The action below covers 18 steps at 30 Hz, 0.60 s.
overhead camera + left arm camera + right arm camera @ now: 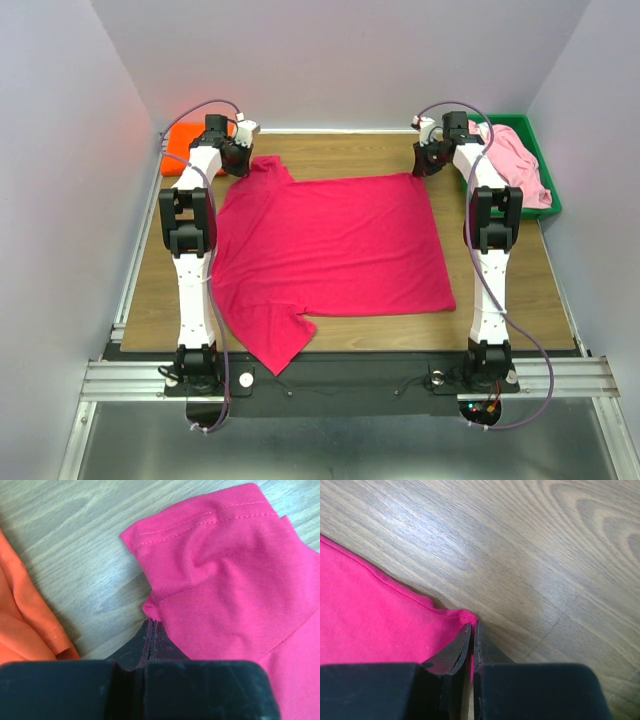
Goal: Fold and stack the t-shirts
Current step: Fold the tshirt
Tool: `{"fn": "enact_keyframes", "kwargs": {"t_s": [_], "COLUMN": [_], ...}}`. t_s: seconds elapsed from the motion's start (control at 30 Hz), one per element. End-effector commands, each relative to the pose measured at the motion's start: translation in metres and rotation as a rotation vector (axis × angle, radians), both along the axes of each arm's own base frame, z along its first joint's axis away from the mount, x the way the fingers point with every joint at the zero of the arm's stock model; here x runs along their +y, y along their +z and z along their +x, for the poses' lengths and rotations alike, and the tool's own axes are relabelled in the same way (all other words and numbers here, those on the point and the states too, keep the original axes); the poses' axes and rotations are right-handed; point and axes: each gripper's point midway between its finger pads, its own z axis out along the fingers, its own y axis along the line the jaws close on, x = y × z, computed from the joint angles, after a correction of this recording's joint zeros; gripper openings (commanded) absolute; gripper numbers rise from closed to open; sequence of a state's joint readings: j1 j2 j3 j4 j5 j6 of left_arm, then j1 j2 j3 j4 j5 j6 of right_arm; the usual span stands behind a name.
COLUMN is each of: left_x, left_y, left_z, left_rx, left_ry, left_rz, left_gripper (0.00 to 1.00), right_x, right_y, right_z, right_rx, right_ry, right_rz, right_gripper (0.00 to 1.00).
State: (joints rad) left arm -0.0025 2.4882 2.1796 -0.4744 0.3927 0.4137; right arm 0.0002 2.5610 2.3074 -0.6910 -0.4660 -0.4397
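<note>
1. The left claw [151,627] is filling the bottom of its wrist view with its black body. Its two fingers are pressing together and pinching a small fold of the crimson-magenta t-shirt [235,580].
2. That fold is sitting just below the stitched hem of a sleeve, which is bunching up and spreading away from the fingertips to the far right.
3. The right claw [472,627] is likewise pressing its fingers nearly flat together. It is nipping the very corner of the same shirt, with only a thin sliver showing between the fingers.
4. From that corner the cloth is running off to the left, and bare wood of the counter [520,555] is lying ahead and to the right.
5. Seen from above, the crimson-magenta t-shirt is lying spread flat in the middle of the counter. Both claws are holding its far edge, the left at the far left sleeve and the right at the far right corner.
6. A second sleeve is pointing toward the near edge, between the two arm bases.
7. The bright orange t-shirt [185,140] is lying folded in the far left corner, just beside the left claw but apart from it.
8. The pale pink t-shirt [520,165] is lying heaped in the green tray [527,122] at the far right, close behind the right arm.
</note>
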Motion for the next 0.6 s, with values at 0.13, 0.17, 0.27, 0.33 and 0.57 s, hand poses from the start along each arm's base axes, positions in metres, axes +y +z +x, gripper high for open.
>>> {"fn": "enact_keyframes", "kwargs": {"t_s": [0.13, 0.17, 0.27, 0.33, 0.57], "left_x": [-0.005, -0.006, -0.005, -0.005, 0.000], "left_y": [0.106, 0.111, 0.125, 0.134, 0.141], "left_z": [0.015, 0.014, 0.010, 0.007, -0.016], "left_rx": [-0.227, -0.236, -0.257, -0.272, -0.260], "left_ry": [-0.054, -0.058, -0.067, -0.078, -0.118], "left_rz": [-0.033, -0.033, -0.031, -0.029, 0.002], "left_gripper": [0.00, 0.00, 0.00, 0.00, 0.00], "right_x": [0.006, 0.006, 0.006, 0.005, -0.001], "right_y": [0.037, 0.039, 0.043, 0.051, 0.066], "right_z": [-0.002, -0.002, -0.003, -0.003, -0.012], "right_rx": [-0.053, -0.057, -0.063, -0.075, -0.100], "right_ry": [0.013, 0.014, 0.015, 0.015, 0.028], "right_rz": [0.011, 0.010, 0.005, 0.001, -0.038], "right_gripper": [0.01, 0.01, 0.01, 0.01, 0.01]}}
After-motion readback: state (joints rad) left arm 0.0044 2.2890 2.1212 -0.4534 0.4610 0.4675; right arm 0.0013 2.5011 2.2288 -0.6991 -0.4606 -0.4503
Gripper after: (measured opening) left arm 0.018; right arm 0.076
